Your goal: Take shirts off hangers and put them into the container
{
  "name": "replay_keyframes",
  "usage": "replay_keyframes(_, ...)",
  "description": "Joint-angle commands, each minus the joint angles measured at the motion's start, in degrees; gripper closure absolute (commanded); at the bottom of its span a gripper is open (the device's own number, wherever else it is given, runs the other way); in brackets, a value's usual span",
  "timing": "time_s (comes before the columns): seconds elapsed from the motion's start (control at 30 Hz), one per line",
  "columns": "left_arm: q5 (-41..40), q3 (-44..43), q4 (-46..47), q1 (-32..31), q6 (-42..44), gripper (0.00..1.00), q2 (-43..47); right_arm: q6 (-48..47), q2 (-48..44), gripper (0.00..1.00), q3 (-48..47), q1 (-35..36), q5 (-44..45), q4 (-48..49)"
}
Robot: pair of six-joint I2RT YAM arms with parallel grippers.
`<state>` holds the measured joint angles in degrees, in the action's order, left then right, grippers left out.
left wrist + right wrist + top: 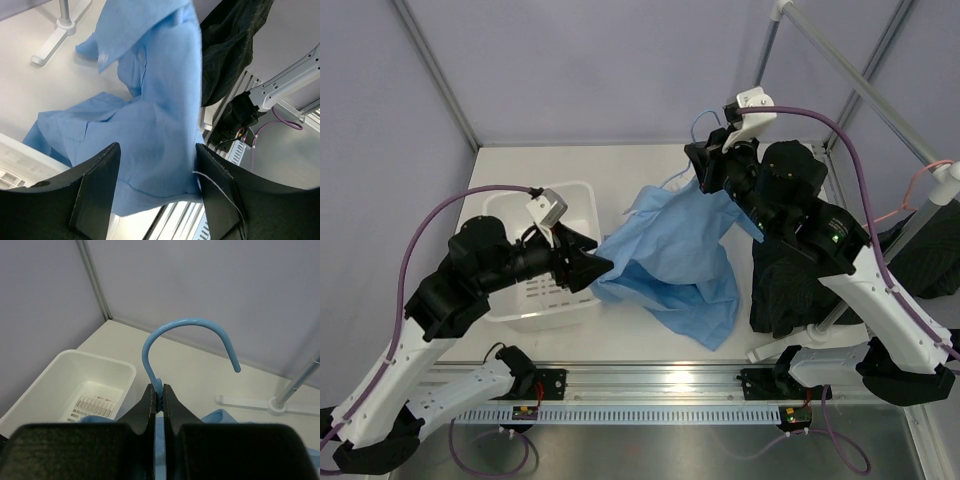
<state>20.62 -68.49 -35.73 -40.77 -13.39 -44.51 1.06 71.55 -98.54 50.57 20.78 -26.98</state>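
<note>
My right hand (158, 390) is pressed together on the neck of the light blue hanger (190, 320), just below its hook, holding it up over the far part of the worktop (620, 170). The light blue shirt (680, 250) drapes down from it, its lower half slumped on the worktop just beside the container (582, 195). My left hand (156, 150) is spread wide at the shirt's edge near the container's corner (whether any cloth touches my fingers I cannot tell). The black shirt (785, 280) sits at the right, partly behind my right arm.
</note>
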Motion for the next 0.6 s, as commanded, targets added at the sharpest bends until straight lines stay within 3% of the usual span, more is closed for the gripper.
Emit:
replay_keyframes(0.0,-1.73,1.43,-0.57,-0.10,0.03,0.35,0.13,-3.08,-0.27,1.00,-4.81,-0.47,4.18,-0.17)
replay_keyframes(0.13,0.55,3.53,0.74,-0.10,-0.85,0.45,-0.40,-3.61,-0.27,1.00,-6.31,-0.47,4.80,-0.53)
replay_keyframes(0.17,0.82,3.62,0.83,-0.18,-1.11,0.64,-0.92,-3.96,0.08,1.00,-6.83,-0.47,6.37,-0.88)
replay_keyframes(0.23,1.35,3.80,0.66,-0.18,-1.46,0.93,-1.36,-4.66,1.13,1.00,-8.77,-0.47,8.13,-1.49)
replay_keyframes(0.27,1.35,4.06,0.57,-0.18,-1.64,1.00,-1.37,-4.84,1.48,1.00,-9.47,-0.47,10.58,-1.84)
replay_keyframes(0.57,-0.58,3.63,1.10,-0.62,-2.69,1.00,2.59,-5.99,4.57,1.00,-7.99,-1.96,31.24,2.37)
